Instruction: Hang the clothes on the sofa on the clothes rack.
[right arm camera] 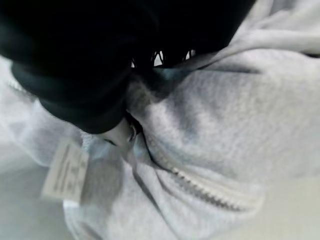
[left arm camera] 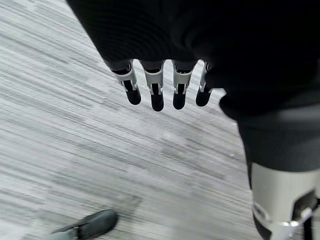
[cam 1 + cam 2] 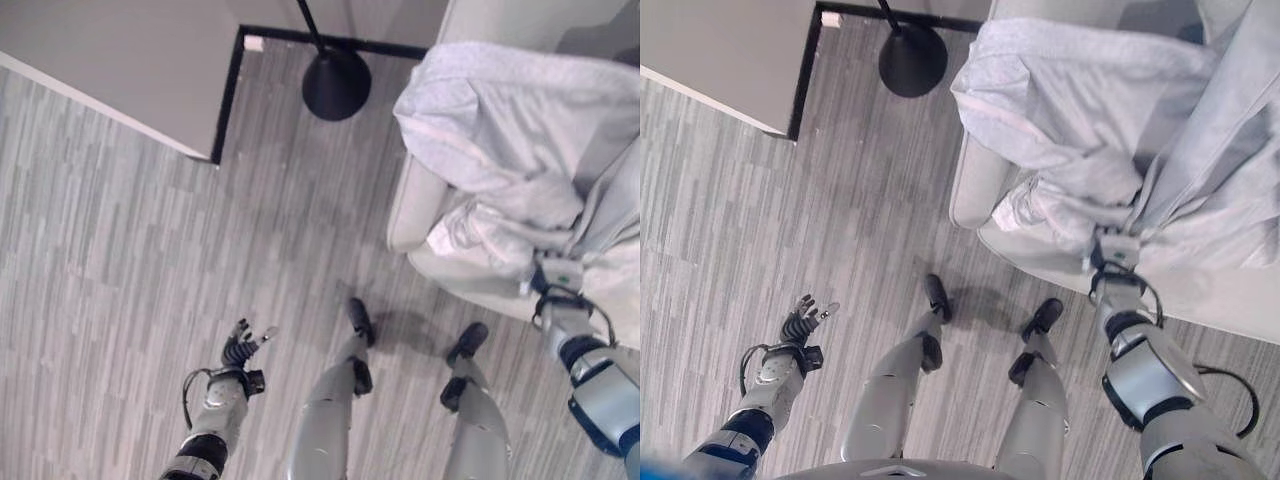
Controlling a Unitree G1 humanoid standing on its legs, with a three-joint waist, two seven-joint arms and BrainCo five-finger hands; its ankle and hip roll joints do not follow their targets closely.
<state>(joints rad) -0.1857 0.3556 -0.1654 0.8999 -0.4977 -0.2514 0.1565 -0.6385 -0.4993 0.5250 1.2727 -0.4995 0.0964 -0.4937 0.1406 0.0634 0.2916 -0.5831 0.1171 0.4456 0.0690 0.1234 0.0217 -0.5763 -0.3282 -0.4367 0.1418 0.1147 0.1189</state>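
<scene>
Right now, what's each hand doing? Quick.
Left hand: open, fingers straight, holding nothing, over the floor.
Right hand: fingers buried in the grey zip garment on the sofa; gripping it.

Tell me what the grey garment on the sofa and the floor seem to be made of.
Garment: soft light-grey knit, probably cotton fleece, judging by its matte fuzzy surface, loose folds and pale zipper. Floor: grey streaked planks with visible seams, likely laminate or vinyl in wood look; the finish looks matte.

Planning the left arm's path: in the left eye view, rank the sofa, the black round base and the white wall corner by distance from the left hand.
From the left hand:
1. Wall corner, straight ahead.
2. Sofa, right; about as near as the corner, hard to call.
3. Round base, ahead, rightward.
</scene>
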